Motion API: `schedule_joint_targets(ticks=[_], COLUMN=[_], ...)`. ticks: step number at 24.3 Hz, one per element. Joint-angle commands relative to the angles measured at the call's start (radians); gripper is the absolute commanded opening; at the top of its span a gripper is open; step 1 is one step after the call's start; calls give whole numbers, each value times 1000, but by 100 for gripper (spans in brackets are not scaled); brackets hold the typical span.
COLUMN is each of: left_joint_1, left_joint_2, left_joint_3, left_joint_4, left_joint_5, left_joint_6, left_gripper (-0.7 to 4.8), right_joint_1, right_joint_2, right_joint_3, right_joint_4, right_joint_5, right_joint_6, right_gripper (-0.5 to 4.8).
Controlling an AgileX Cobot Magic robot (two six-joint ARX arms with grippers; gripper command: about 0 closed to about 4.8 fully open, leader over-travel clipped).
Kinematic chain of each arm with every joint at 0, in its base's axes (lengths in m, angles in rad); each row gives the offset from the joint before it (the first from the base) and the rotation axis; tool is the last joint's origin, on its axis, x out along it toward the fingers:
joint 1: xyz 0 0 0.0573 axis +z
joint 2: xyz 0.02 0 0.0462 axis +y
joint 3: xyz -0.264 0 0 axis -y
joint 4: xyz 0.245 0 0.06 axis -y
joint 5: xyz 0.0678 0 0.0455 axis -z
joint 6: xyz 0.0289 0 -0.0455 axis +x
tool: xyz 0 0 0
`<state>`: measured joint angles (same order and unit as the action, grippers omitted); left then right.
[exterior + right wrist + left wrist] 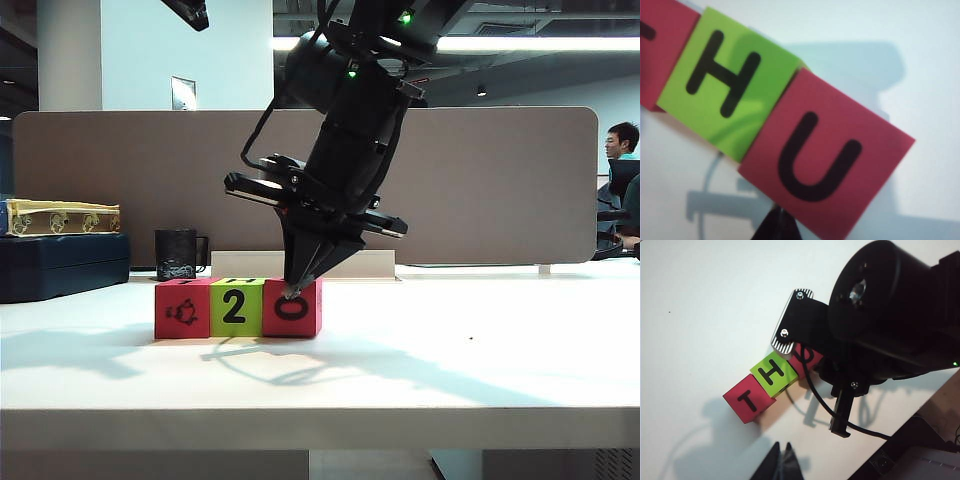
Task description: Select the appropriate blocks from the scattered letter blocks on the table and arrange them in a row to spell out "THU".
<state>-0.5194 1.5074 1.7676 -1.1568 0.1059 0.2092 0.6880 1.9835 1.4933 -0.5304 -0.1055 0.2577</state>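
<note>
Letter blocks (740, 115) in a row, T cropped; right end effector (292, 292) closed, empty; left end effector (780, 465) closed.

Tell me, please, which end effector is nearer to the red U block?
Right. The right end effector is shut, its tip at the red U block; the left end effector sits apart, nearer the T block.

place: office | evidence: desk partition (480, 180), seated worker (622, 150), ceiling striplights (530, 44)
</note>
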Motion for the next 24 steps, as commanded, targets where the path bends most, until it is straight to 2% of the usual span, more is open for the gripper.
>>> schedule_joint_targets(ticks=[1,9,11,15,18,20,24], left_joint_1=[0,1,17,75,205,254,435], left_joint_2=[-5,-11,-28,-55,-117,-167,-362], left_joint_3=[3,3,3,3,-10,-51,-330], left_joint_4=[5,7,37,83,94,124,338], left_joint_5=[7,-11,-42,-39,-31,-31,-15], left_joint_6=[0,22,24,-3,-26,-25,-62], left_gripper=[-6,-6,-6,-6,-6,-6,-6], right_joint_1=[2,3,1,-8,-53,-80,-169], right_joint_2=[0,-17,-53,-138,-265,-310,-430], right_joint_3=[4,4,4,4,2,-7,-125], right_joint_4=[24,-71,-93,-87,-108,-124,-108], right_joint_5=[2,-34,-19,48,108,114,109], right_joint_6=[4,-7,-49,-75,-122,-135,-144], right_gripper=[-5,-4,-5,-5,-5,-5,-4])
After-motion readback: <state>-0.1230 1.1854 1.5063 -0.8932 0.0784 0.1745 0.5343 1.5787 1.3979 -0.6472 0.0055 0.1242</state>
